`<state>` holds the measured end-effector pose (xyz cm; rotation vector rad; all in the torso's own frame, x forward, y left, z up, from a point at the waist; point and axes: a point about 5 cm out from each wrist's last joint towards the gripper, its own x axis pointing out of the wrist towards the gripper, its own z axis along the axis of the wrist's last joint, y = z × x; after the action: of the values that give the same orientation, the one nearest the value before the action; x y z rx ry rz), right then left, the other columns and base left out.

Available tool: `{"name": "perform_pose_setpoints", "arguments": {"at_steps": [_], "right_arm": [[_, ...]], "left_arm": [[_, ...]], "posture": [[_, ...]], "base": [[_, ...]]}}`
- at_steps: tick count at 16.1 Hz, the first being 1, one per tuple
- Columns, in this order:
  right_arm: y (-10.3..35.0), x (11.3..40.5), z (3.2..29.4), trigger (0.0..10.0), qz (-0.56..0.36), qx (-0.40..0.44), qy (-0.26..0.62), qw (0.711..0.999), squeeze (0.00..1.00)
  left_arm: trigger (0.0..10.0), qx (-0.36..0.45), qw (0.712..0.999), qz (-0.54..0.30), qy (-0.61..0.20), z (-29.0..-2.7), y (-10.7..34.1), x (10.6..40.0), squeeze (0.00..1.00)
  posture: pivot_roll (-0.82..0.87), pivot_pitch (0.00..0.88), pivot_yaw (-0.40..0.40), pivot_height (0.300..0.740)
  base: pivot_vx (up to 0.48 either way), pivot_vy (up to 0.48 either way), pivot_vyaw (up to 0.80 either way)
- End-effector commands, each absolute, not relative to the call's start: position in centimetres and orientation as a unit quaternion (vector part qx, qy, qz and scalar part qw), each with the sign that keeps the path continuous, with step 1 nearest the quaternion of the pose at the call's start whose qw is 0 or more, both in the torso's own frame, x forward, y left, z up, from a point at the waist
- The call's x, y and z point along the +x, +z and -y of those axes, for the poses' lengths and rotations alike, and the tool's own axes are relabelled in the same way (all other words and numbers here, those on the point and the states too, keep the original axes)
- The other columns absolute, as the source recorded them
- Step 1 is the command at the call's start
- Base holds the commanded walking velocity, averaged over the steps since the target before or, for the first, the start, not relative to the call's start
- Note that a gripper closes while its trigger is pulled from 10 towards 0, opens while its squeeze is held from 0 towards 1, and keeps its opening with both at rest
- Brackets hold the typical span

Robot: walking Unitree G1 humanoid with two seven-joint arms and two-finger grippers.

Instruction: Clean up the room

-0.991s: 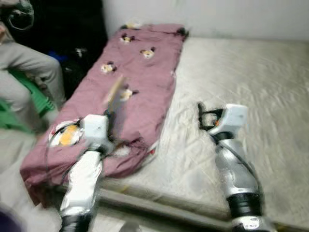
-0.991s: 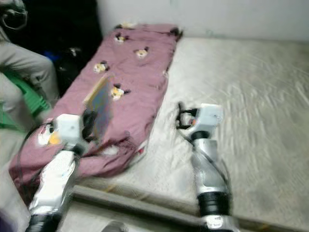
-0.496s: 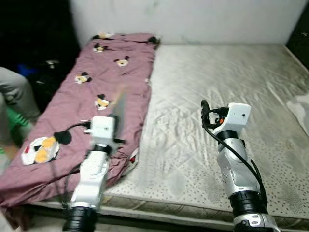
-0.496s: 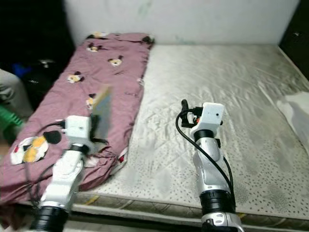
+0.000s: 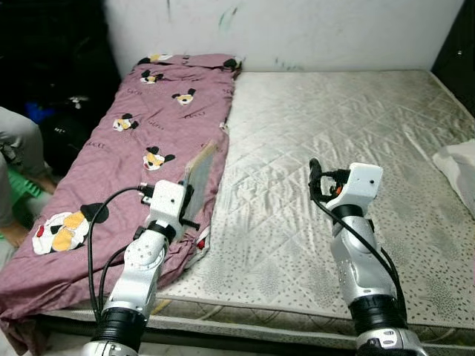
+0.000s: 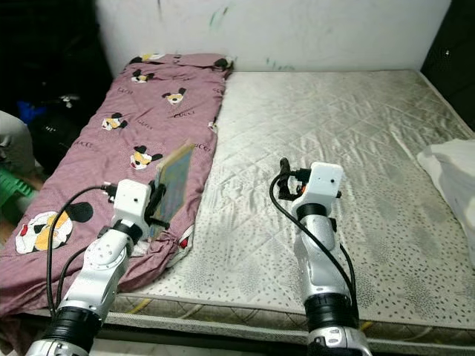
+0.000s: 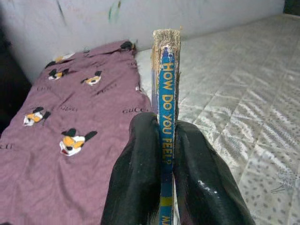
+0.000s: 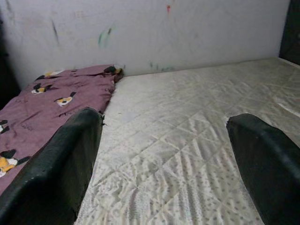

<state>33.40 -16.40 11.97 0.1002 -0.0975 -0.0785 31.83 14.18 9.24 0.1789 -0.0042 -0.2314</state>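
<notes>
We see our left hand (image 7: 161, 164) squeezing a thin book (image 7: 166, 84) between its two black fingers (image 7: 136, 178). The book stands up on its edge, and blue and yellow letters run down its spine. Its worn top end sticks out past the fingertips. Under this hand and book lies a purple blanket (image 5: 111, 170) with cartoon mouse pictures, spread over one side of the bed. The blanket reaches away from the hand to the white wall (image 5: 297, 30).

Our right hand (image 8: 164, 154) is held up over the bare mattress (image 5: 334, 126), and its fingers are spread wide with nothing between them. Far off to the outer side of this hand, a white cloth (image 5: 460, 163) sits at the mattress edge. Beyond our left hand, past the blanket, a person's knee (image 5: 18, 141) pokes in.
</notes>
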Motion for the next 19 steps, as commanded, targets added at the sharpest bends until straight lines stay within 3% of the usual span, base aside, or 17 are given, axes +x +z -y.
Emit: {"name": "perform_pose_setpoints", "arguments": {"at_steps": [1, 5, 11, 19], "right_arm": [[11.8, 33.1, 16.1, 10.0, 0.046, 0.05, -0.034, 0.997, 0.0], [11.2, 32.4, 16.7, 10.0, 0.034, 0.043, -0.044, 0.998, 0.0], [10.9, 32.2, 17.0, 10.0, 0.025, 0.04, -0.045, 0.998, 0.0], [10.9, 32.0, 16.6, 10.0, 0.025, 0.026, -0.033, 0.999, 0.0]], "left_arm": [[10.0, 0.085, 0.99, 0.035, -0.105, -14.1, 10.3, 32.0, 0.0], [10.0, 0.049, 0.994, 0.054, -0.078, -13.7, 10.1, 30.5, 0.0], [10.0, 0.041, 0.994, 0.064, -0.081, -13.2, 10.6, 29.7, 0.0], [10.0, 0.02, 0.994, 0.065, -0.09, -12.3, 11.2, 29.5, 0.0]], "posture": [[0.0, 0.0, 0.081, 0.74], [-0.01, 0.0, 0.062, 0.74], [0.0, 0.0, 0.062, 0.74], [0.0, 0.0, 0.057, 0.74]], "base": [[0.0, 0.0, 0.0], [0.0, 0.0, -0.12], [0.0, 0.0, -0.8], [0.0, -0.034, 0.0]]}}
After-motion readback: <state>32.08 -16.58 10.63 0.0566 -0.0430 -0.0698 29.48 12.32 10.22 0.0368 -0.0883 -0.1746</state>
